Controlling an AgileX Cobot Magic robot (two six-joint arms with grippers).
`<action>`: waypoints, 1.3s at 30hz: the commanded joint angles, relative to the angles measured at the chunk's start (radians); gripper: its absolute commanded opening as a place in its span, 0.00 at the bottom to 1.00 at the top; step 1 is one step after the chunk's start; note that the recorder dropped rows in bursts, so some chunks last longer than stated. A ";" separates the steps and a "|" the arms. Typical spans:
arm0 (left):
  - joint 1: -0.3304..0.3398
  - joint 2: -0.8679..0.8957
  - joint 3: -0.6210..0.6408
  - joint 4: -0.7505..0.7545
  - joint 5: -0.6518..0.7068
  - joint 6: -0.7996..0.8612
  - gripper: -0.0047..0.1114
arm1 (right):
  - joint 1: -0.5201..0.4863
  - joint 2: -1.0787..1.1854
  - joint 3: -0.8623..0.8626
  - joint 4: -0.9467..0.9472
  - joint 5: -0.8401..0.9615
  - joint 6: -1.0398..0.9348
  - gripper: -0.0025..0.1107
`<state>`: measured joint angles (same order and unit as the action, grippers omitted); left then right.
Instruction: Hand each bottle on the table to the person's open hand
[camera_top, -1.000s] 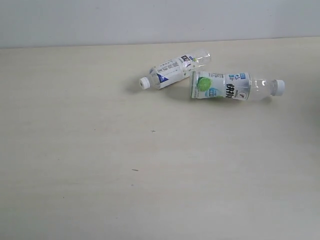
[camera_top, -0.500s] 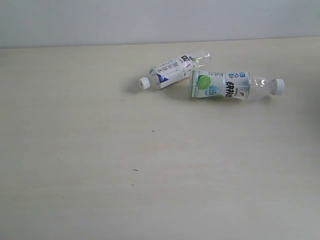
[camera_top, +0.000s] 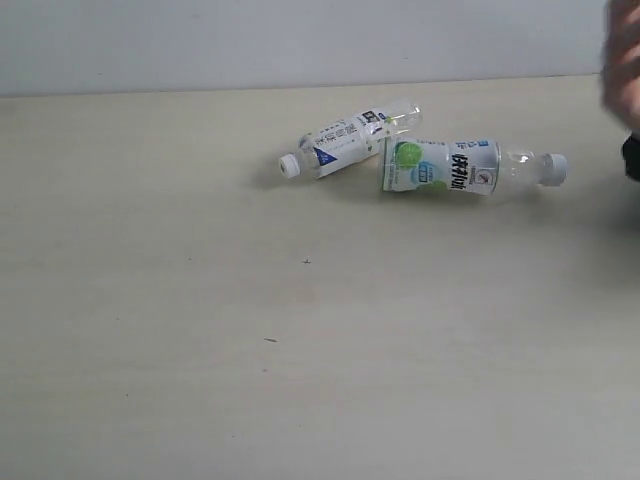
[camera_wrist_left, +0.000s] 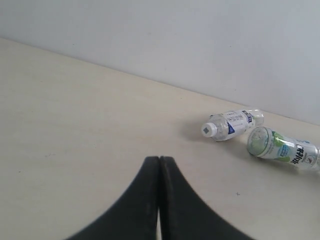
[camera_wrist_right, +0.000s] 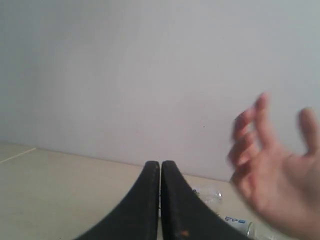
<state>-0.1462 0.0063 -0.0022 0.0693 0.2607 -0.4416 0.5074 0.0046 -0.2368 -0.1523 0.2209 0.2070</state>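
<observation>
Plain pale grey wall (camera_top: 300, 45) behind

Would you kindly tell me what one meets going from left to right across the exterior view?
white-blue-label bottle → green-lime-label bottle → person's hand, blurred at the right edge.

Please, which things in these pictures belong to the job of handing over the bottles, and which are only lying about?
For the job:
- bottle with blue label
- bottle with lime label
- person's hand
- table
- left robot hand and right robot hand, both shut

Only lying about:
- wall behind the table
- small dark specks on the table
</observation>
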 joint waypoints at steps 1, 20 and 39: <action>-0.004 -0.006 0.002 0.002 -0.004 0.003 0.04 | 0.003 -0.005 0.005 -0.004 -0.003 0.003 0.03; -0.004 -0.006 0.002 0.002 -0.004 0.003 0.04 | 0.004 0.044 -0.094 -0.505 0.033 0.068 0.02; -0.004 -0.006 0.002 0.002 -0.004 0.003 0.04 | -0.019 1.178 -1.049 -0.924 0.757 -0.119 0.02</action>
<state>-0.1462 0.0063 -0.0022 0.0693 0.2607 -0.4416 0.5111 1.0209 -1.1715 -1.1013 0.8496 0.2508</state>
